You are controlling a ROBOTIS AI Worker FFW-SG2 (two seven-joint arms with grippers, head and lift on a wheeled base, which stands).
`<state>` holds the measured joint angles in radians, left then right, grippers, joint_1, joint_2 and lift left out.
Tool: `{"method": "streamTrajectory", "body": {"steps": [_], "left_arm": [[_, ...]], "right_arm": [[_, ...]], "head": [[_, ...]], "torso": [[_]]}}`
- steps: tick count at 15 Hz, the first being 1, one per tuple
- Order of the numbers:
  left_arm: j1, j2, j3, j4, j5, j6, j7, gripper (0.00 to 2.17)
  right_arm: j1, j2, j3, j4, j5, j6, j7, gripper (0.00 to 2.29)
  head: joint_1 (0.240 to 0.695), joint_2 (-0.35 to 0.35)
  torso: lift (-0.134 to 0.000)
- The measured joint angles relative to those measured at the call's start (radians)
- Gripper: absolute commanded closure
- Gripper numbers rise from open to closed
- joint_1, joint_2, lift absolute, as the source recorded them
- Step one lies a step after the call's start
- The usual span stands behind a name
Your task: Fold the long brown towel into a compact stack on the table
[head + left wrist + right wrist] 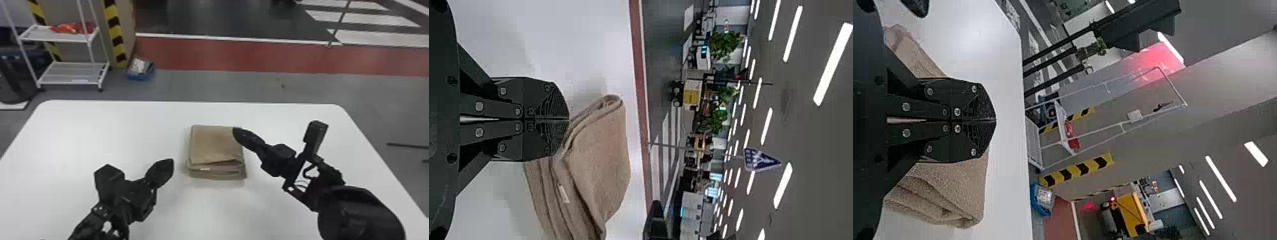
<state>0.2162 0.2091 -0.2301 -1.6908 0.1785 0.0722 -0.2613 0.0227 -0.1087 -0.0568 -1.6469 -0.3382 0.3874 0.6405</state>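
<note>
Right claw (237, 131): fingers together, tip at the far right corner of the brown towel (214, 143); well above it, not touching. Left claw (171, 162): fingers likewise together, left of the towel toward its near end, gap between. Towel sits folded in 1 compact stack mid-way across the white table (95, 134), layered edges showing on the near side.

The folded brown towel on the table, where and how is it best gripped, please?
I'd grip the towel by its near edge, coming low from the robot's side, one finger above, one below: the flat, stacked layers show there and should pinch together.
</note>
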Motion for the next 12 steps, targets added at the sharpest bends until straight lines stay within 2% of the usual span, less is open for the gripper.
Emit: {"method": "streamTrajectory", "body": {"steps": [3, 6, 9, 12], "left_arm": [[0.025, 0.015, 0.091, -0.031, 0.003, -0.053, 0.053, 1.97], [0.021, 0.016, 0.131, -0.016, 0.004, -0.066, 0.092, 1.97], [-0.008, 0.014, 0.096, 0.018, -0.008, -0.066, 0.113, 1.97], [-0.033, 0.008, 0.059, 0.040, -0.011, -0.067, 0.124, 1.97]], "right_arm": [[0.038, 0.011, 0.014, 0.023, 0.065, -0.085, -0.026, 2.05], [0.085, 0.002, 0.011, 0.034, 0.085, -0.128, -0.011, 2.05], [0.111, -0.021, -0.001, 0.041, 0.089, -0.121, 0.006, 2.04], [0.117, -0.047, -0.017, 0.055, 0.093, -0.070, 0.009, 2.04]], "head": [[0.695, 0.007], [0.695, 0.045], [0.695, 0.027], [0.695, -0.020]], "torso": [[-0.112], [-0.112], [-0.112], [-0.112]]}}
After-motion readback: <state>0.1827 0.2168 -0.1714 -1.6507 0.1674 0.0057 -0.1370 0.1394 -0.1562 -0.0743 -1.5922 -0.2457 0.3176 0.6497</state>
